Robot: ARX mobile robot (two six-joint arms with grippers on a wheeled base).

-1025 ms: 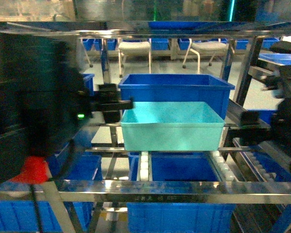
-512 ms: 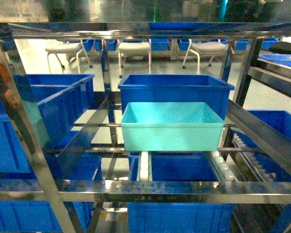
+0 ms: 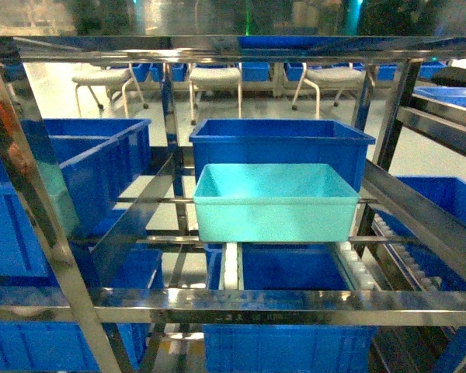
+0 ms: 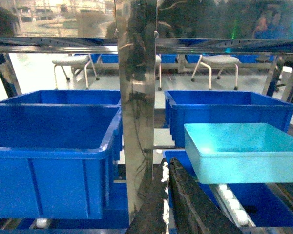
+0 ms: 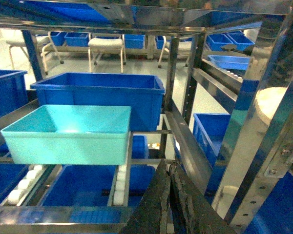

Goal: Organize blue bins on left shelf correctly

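Cyan bin (image 3: pixel 275 200): sits on my shelf's (image 3: pixel 233 305) rollers, before a blue bin (image 3: pixel 282 142).
My left tool (image 4: pixel 167 195): pressed closed, empty.
My right tool (image 5: pixel 168 195): pressed closed, empty.

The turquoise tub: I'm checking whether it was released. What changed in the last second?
Both arms, which flanked the turquoise tub a second ago, have pulled back out of the head view. Both grippers now look shut and empty in the wrist views. The tub stayed on the roller tracks in front of the dark blue bin.
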